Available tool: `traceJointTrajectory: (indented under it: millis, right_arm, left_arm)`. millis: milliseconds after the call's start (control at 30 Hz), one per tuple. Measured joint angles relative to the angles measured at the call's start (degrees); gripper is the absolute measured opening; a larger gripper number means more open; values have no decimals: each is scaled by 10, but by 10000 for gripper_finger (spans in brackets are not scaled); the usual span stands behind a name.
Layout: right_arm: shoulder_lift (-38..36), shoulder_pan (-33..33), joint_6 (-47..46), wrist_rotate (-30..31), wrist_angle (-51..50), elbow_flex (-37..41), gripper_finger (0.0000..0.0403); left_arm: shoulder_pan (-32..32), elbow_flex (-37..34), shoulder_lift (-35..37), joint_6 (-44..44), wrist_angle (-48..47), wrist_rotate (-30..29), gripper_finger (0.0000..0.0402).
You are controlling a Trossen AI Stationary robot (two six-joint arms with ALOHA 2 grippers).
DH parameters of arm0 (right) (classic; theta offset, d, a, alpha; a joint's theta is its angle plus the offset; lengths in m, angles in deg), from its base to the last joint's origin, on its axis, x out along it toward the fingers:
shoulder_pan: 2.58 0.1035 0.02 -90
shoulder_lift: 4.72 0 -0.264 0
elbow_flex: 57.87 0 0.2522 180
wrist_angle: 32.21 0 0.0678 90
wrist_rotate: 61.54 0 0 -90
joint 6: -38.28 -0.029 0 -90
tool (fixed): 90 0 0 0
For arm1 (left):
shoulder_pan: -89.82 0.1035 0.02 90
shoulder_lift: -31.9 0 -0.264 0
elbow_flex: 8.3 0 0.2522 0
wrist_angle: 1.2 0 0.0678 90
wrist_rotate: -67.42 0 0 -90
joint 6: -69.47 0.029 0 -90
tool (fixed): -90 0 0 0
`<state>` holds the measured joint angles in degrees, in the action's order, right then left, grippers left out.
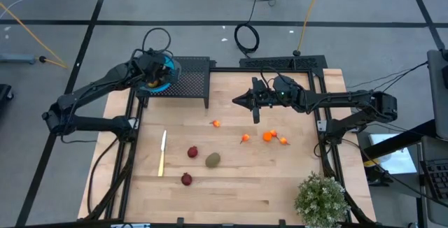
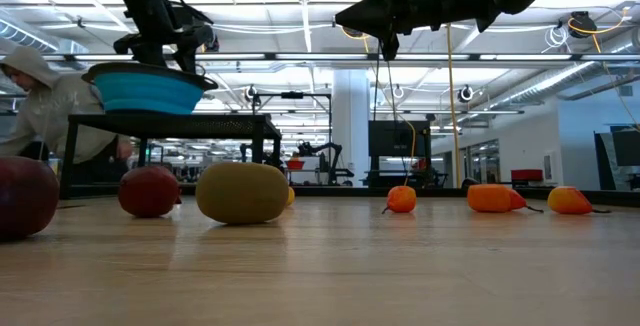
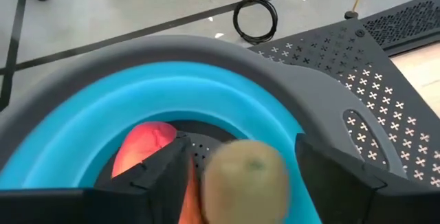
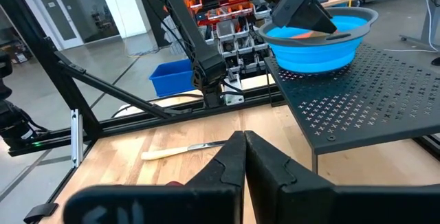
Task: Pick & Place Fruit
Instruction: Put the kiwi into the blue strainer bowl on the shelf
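In the upper left of the high view, the left claw (image 1: 155, 74) is hanging wide open over the blue bowl (image 1: 168, 70), letting a green fruit (image 3: 246, 180) drop in. More fruit (image 1: 213, 159) is waiting on the desk (image 1: 238, 186). The right claw (image 1: 239, 100) is hovering shut and empty.

You have an olive-green oval fruit (image 3: 246, 177) at the blue bowl, between the left arm's spread fingers, with a red-orange piece (image 3: 143, 146) lying inside the bowl beside it. On the table, look at the middle: a second olive-green oval (image 1: 213, 159), a dark red round one (image 1: 192, 152) just at its nine o'clock, and another dark red one (image 1: 187, 179) at its seven o'clock. Five small orange pieces (image 1: 268, 136) lie scattered toward one to three o'clock, well apart from the green one.
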<state>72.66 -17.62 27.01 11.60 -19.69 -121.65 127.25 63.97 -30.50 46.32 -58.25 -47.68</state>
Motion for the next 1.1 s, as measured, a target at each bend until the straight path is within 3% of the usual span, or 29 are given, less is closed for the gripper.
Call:
traceJointTrajectory:
  millis: [200,367,467,667,1100]
  right_arm:
    - [0,0,0,0,0,0,1]
    - [0,0,0,0,0,0,1]
    - [0,0,0,0,0,0,1]
    - [0,0,0,0,0,0,1]
    - [0,1,42,0,0,0,1]
  left_arm:
    - [2,0,22,8,1,-4,292]
    - [-1,0,63,-12,2,3,287]
    - [-12,0,93,-41,3,36,275]
    - [-68,0,150,-57,8,113,227]
    - [-214,0,203,14,44,116,69]
